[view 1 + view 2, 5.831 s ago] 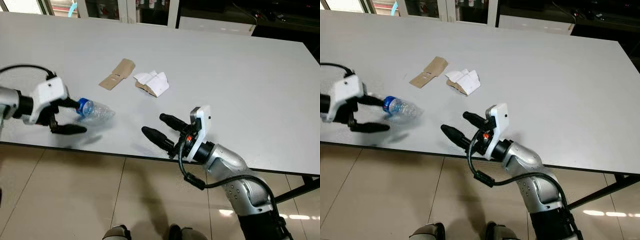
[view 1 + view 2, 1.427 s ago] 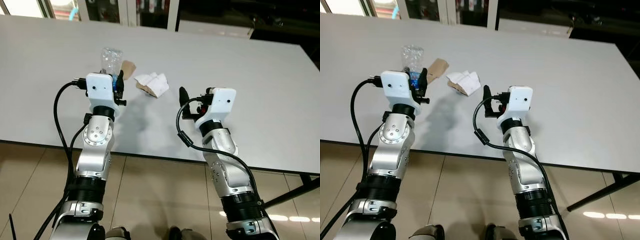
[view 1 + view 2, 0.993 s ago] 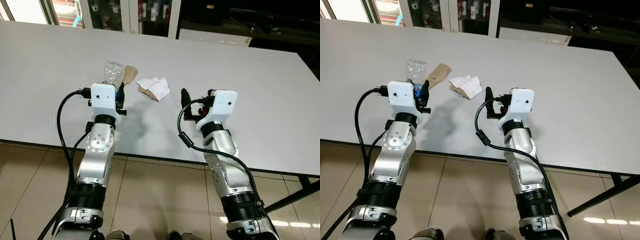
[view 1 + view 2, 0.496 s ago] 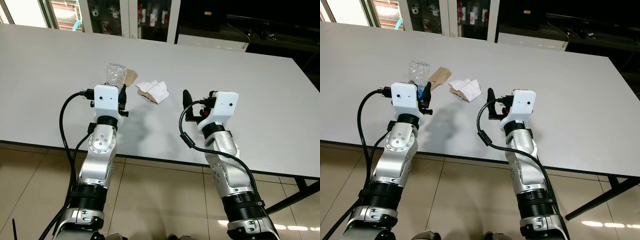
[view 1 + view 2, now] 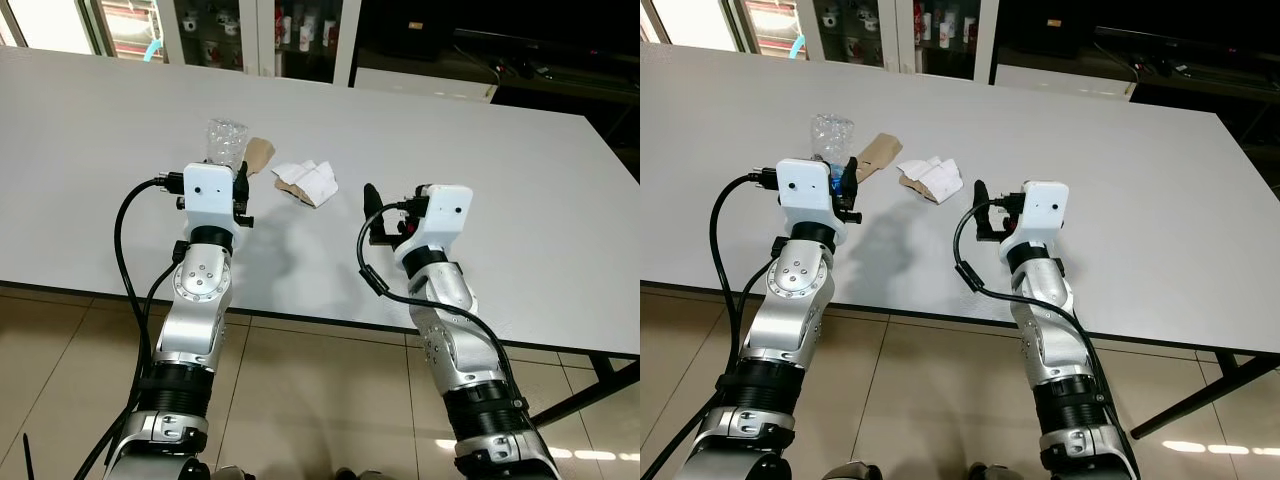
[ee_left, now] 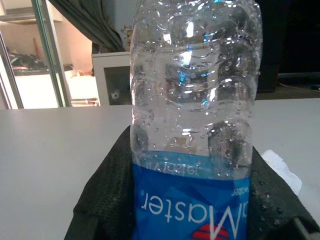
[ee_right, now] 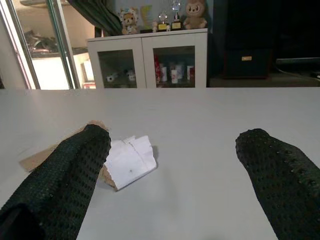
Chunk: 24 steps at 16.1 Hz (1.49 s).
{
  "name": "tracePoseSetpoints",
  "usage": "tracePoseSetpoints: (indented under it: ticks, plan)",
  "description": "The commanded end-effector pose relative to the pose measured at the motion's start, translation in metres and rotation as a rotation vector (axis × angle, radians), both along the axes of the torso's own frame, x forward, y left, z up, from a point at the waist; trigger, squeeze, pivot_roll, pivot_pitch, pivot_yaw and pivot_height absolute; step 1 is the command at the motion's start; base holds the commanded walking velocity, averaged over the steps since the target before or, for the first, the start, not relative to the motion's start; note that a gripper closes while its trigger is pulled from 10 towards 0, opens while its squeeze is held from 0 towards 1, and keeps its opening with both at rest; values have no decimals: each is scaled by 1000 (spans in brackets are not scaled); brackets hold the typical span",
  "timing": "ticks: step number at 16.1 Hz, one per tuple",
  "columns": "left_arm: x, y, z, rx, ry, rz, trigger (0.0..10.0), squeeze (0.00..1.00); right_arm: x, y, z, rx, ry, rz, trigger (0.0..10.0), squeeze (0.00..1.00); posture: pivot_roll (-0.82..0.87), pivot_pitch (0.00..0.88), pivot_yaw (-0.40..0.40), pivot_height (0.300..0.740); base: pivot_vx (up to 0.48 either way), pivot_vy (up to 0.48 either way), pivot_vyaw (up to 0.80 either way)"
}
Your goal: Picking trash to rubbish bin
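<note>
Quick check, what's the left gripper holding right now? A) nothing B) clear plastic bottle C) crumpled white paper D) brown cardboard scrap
B: the left gripper is shut on the bottle, lifted off the table, while the paper and cardboard lie on it.

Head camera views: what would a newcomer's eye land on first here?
First, the clear plastic bottle held up above the white table, clamped in the left gripper at its blue label. Next, the right gripper, raised beside it with fingers spread and nothing between them. Just beyond both, on the table, lie a crumpled white paper and a brown cardboard scrap.
</note>
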<state>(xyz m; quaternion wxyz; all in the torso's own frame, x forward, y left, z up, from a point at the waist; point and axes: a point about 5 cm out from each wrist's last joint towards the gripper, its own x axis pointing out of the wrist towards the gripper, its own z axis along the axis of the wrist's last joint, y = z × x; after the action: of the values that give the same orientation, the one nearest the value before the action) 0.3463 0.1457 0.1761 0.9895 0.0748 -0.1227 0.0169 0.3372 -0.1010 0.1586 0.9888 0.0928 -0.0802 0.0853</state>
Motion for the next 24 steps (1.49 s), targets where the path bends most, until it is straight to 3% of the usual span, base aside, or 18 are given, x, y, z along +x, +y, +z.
tracePoseSetpoints:
  ticks: [1, 24]
  plan:
    - [2, -2, 1, -3, 5, 3, 10000, 0, 2, -5, 1, -2, -3, -10, 10000, 0, -5, 63, -70, 740, 0, 0, 0]
    - [2, -2, -2, -2, 14, 3, 10000, 0, 1, -1, -3, -8, 17, 33, 10000, 0, -13, 76, -70, 740, -295, 0, 0]
